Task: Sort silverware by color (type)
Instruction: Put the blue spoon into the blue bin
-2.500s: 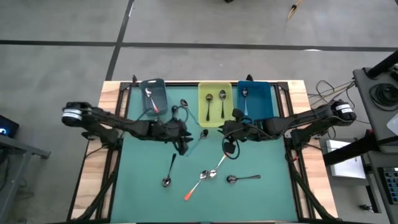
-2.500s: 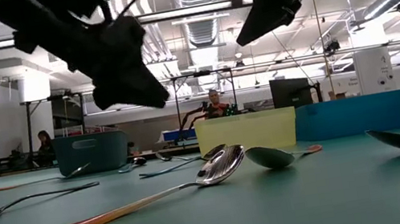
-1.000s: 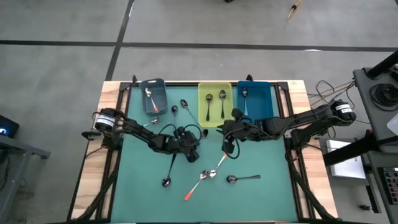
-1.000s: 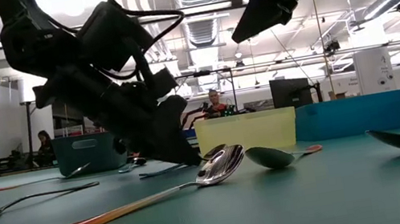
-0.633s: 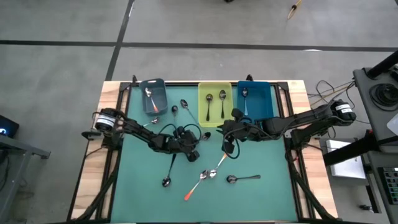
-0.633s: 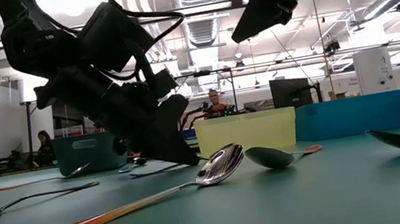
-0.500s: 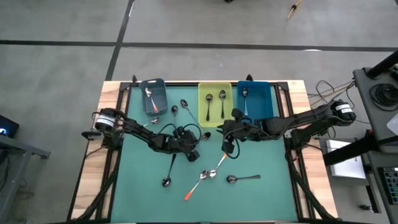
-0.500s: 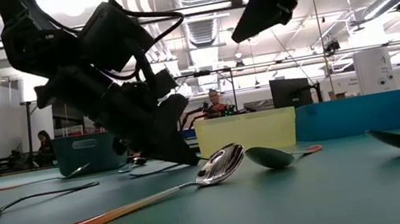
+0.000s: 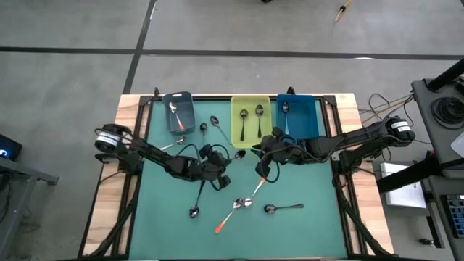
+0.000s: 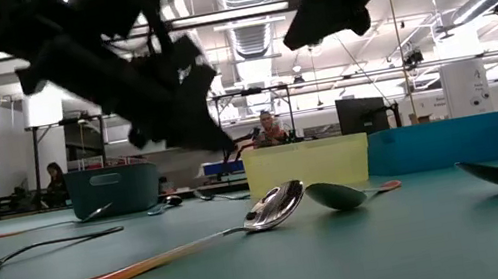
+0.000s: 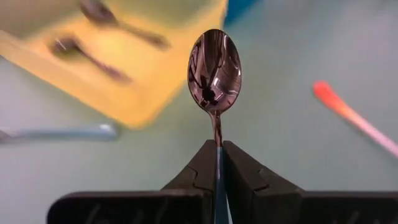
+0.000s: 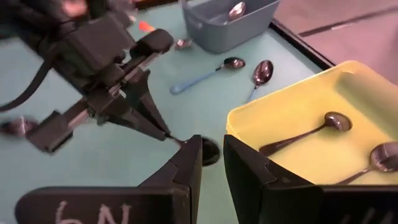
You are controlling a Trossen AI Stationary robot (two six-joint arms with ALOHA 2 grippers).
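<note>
My left gripper (image 9: 223,164) is over the middle of the green mat, shut on a spoon with a pale blue handle. The spoon's shiny bowl (image 11: 214,67) sticks out past the fingertips toward the yellow bin (image 9: 251,119). In the low view the left gripper (image 10: 218,136) hangs above the mat. My right gripper (image 9: 262,165) hovers just right of it, high up, with a narrow gap between its fingers (image 12: 211,155) and nothing in it. Several spoons lie flat on the mat, among them an orange-handled one (image 9: 228,216) and a black-handled one (image 9: 197,199). My left gripper pinches the spoon between its two fingers at the top of the handle (image 11: 217,163), where it meets the thin neck (image 11: 216,127). The spoon lies along the fingers with its bowl out in front. The fingers slant down toward the table's right. The spoon is lifted clear of the mat.
At the far edge stand a grey-blue bin (image 9: 178,110) with an orange-handled spoon, the yellow bin with two dark spoons and a blue bin (image 9: 297,116) with one spoon. Two spoons (image 9: 209,125) and a blue-handled one (image 12: 205,74) lie before the grey-blue bin. The near mat holds several spoons.
My left gripper has gone down to the mat and risen a little again, with the pale blue spoon in its fingers. The spoon is now lifted clear of the mat.
</note>
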